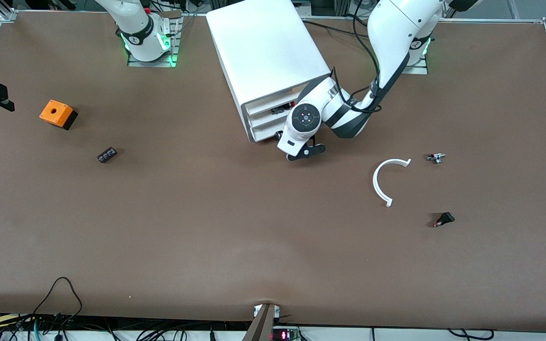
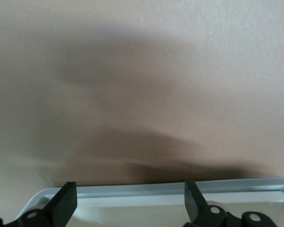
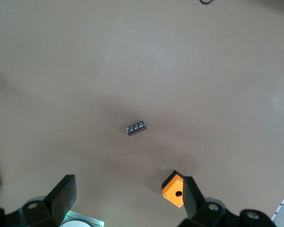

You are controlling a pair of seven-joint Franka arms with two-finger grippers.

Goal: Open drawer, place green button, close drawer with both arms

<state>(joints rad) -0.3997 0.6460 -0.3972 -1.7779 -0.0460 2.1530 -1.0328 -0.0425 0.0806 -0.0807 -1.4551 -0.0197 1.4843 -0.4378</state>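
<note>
A boxy white plastic cabinet (image 1: 268, 57) with smooth glossy walls stands on the matte brown surface (image 1: 206, 227), its three shallow drawers facing the front camera. The left tool (image 1: 288, 142) is low at the bottom drawer (image 1: 266, 134), and its wrist view shows flat black fingers (image 2: 66, 201) spread apart, released, with the drawer's pale rim (image 2: 180, 189) lying across them. The right tool (image 3: 128, 201) is high above the surface near its own base, waiting, its blunt black fingers likewise parted and holding nothing; below it lie an orange cube (image 3: 173, 189) with a round hole and a small dark ridged block (image 3: 136, 127), both toward the right arm's end from the cabinet. Toward the left arm's end from the cabinet, nearer the front camera, lie a thin white curved strip (image 1: 385, 180), a tiny metallic part (image 1: 436, 157) and a small black piece (image 1: 444, 219); which of these small pieces is the button cannot be told.
</note>
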